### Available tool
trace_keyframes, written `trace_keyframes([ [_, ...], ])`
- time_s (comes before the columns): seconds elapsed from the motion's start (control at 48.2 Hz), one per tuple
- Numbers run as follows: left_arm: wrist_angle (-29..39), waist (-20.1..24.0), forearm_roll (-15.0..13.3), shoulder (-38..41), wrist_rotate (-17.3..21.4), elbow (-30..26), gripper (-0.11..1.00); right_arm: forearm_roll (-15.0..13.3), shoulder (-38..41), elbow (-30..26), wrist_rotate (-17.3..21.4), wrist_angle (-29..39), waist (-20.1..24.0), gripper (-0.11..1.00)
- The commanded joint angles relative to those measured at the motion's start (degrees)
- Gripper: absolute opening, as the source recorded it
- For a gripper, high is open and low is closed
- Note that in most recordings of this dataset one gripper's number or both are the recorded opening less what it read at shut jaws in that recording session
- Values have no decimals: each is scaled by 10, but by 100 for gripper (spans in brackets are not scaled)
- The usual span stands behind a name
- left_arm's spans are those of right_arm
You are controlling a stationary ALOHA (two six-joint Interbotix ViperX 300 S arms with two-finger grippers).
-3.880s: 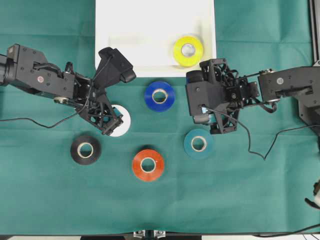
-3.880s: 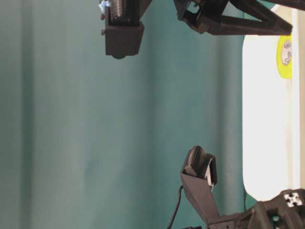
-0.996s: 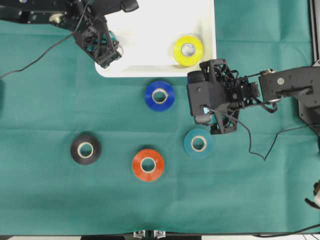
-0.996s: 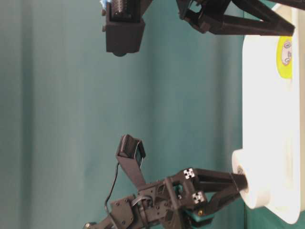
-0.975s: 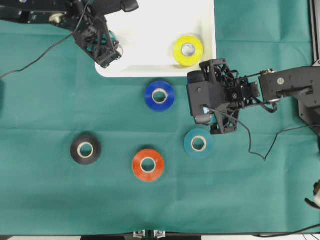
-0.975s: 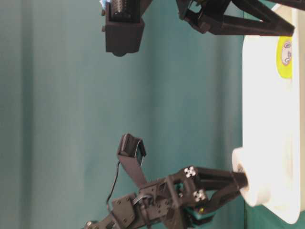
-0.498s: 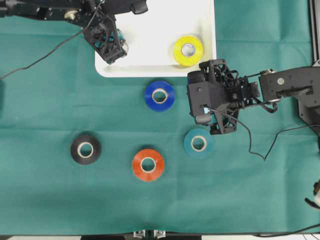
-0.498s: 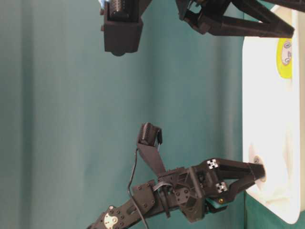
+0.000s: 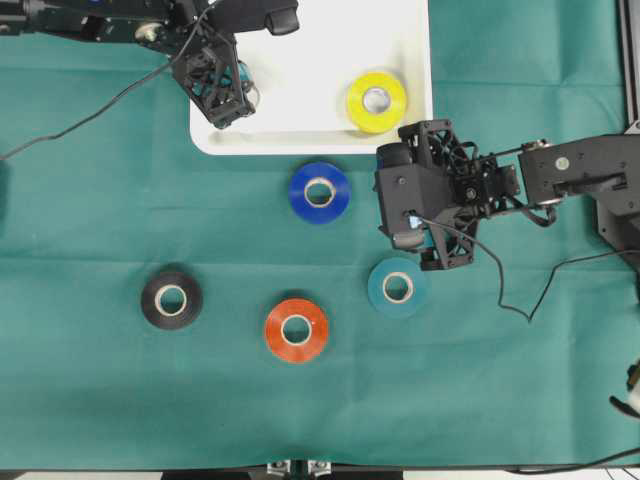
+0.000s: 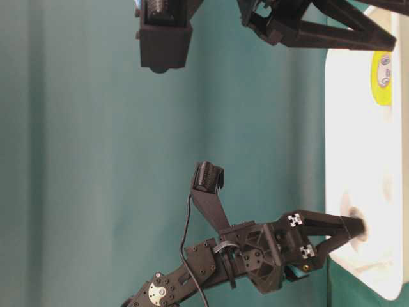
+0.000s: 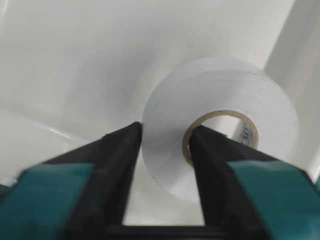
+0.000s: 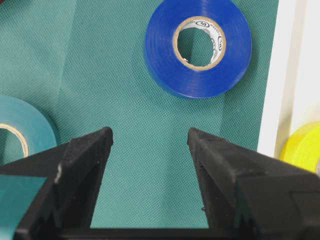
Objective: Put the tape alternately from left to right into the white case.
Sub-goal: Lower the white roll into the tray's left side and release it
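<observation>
- The white case [image 9: 300, 60] sits at the worktop's far edge, and the yellow roll [image 9: 376, 101] lies in its near right corner.
- My left claw [image 9: 232, 100] has just set the white roll [image 11: 220, 120] down in the near left corner.
- Its jaws are loosening, one finger [image 11: 210, 165] still in the core.
- My right claw [image 12: 150, 145] waits with jaws apart, holding nothing, near the blue roll [image 9: 319, 191].

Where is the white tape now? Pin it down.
The white tape lies in the white case, in its near-left corner in the overhead view, with the left hand straddling its wall, across from the yellow tape.
</observation>
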Motion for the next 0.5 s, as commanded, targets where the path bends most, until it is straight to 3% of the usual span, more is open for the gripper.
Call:
trace_keyframes([
  [0.0,-4,2,2,-9,3,-9,7,-2,-12,-5,0,-5,1,69],
  [0.104,-4,1,1,-10,4,-4,30,-1,-12,-5,0,-5,0,69],
  [0.228,-4,0,1,-12,4,-3,66,-1,-11,-5,0,-5,0,69],
  [0.477,-4,-3,1,-26,4,1,62,-1,-12,-5,0,-5,1,69],
])
